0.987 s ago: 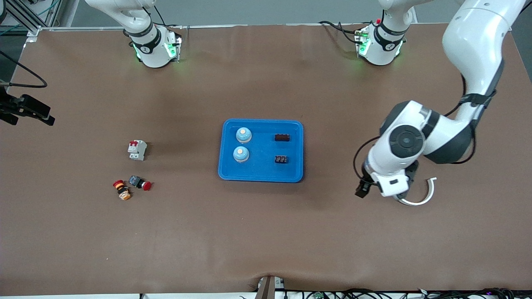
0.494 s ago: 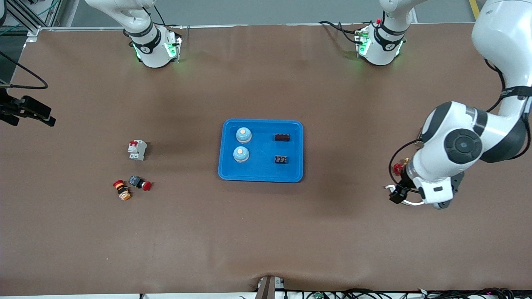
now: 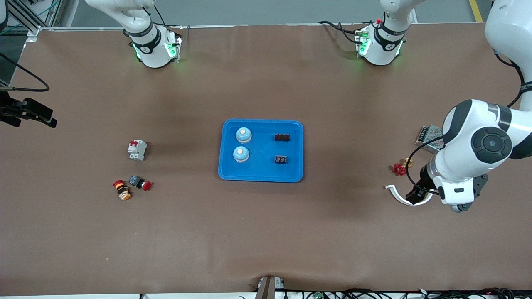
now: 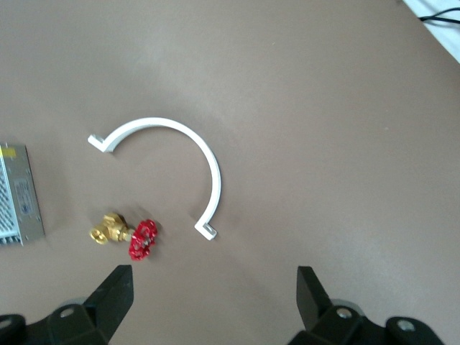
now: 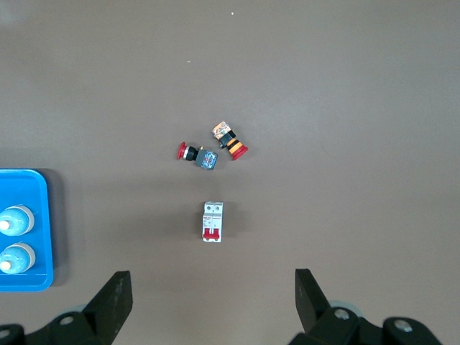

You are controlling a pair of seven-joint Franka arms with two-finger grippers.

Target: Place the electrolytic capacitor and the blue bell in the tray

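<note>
The front view alone takes in the whole table: the tray [image 3: 261, 150] sits mid-table, holding two bells [image 3: 243, 134] [image 3: 241, 154] at the end toward the right arm and two dark parts [image 3: 282, 137] [image 3: 281, 159] at the end toward the left arm. Each pair forms a line running from nearer the front camera to farther from it. Both bells stand upright, pale buttons facing up. The two dark parts lie flat with their long sides along the tray's length; whether either is the capacitor cannot be told.

The left wrist view shows what the front view partly hides under the arm: the left gripper [image 4: 214, 298] is up over the table at the left arm's end, jaws spread wide and empty, with a white clip [image 4: 176, 154] shaped as a half ring directly below it. Beside the clip lie a red valve [image 4: 129, 234] with a brass body and, at the frame's edge, a metal box [image 4: 18, 194]. The front view shows only part of the clip [image 3: 397, 194], with the valve [image 3: 400, 168] and box [image 3: 429, 135] farther from the camera than the clip.

The right gripper [image 5: 213, 298] shows at the front view's left edge and in its own wrist view, jaws wide and empty, high over a breaker [image 5: 211, 221] and two buttons [image 5: 198, 155] [image 5: 230, 141]; a tray corner [image 5: 36, 230] with both bells [image 5: 14, 220] shows at the edge. In the front view the breaker [image 3: 137, 150] and buttons [image 3: 139, 182] [image 3: 122, 190] lie well apart from the tray, toward the right arm's end.
</note>
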